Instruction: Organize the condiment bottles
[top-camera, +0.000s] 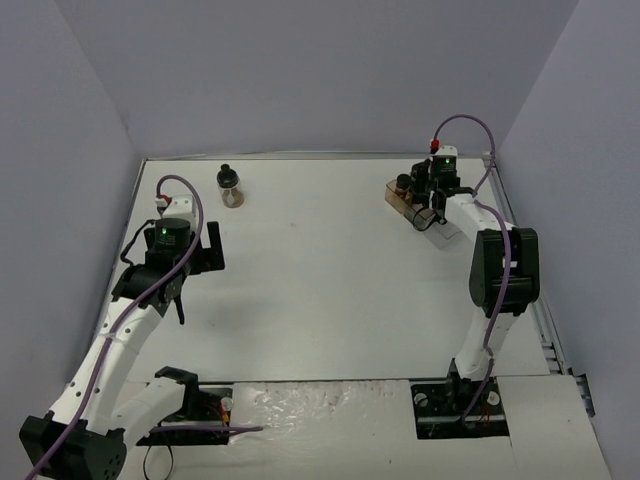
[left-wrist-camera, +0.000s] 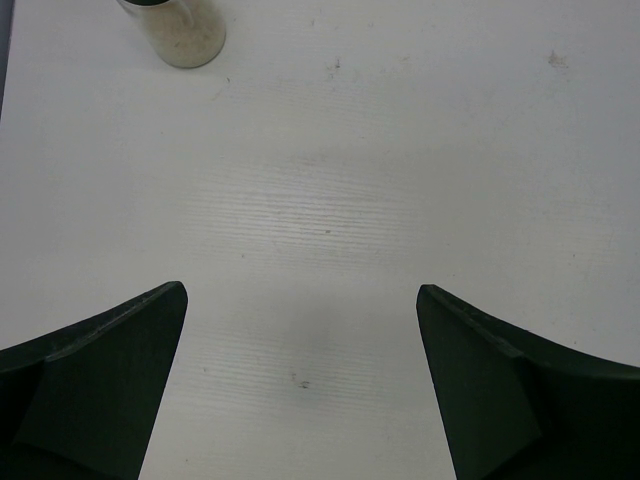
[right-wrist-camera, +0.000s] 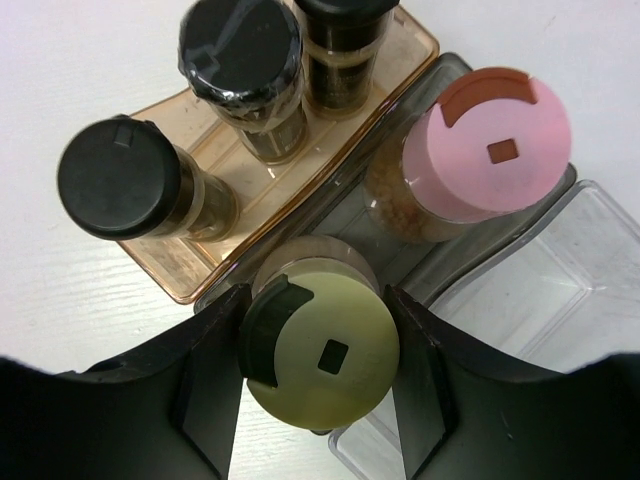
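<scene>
Right gripper (right-wrist-camera: 318, 335) is narrowed onto the yellow-capped jar (right-wrist-camera: 322, 360), one finger pressed to each side of the cap, and the jar stands upright on the grey middle step of the stepped rack (right-wrist-camera: 560, 260). The pink-capped jar (right-wrist-camera: 487, 150), with pale brown contents, is just ahead and to the right of this gripper, upright on the same step and near the held jar, but whether they touch can't be told. Three black-capped jars (right-wrist-camera: 118, 178) with dark contents are ahead and left of it, in a row on the brown step, all upright. Left gripper (left-wrist-camera: 300, 330) is spread wide with nothing between the fingers, only bare white counter (left-wrist-camera: 400, 150) below. A lone jar (left-wrist-camera: 185, 35) with pale contents stands ahead and to the left of it, well apart, cut off by the frame edge in the wrist view; the overhead shows it upright with a black cap.
</scene>
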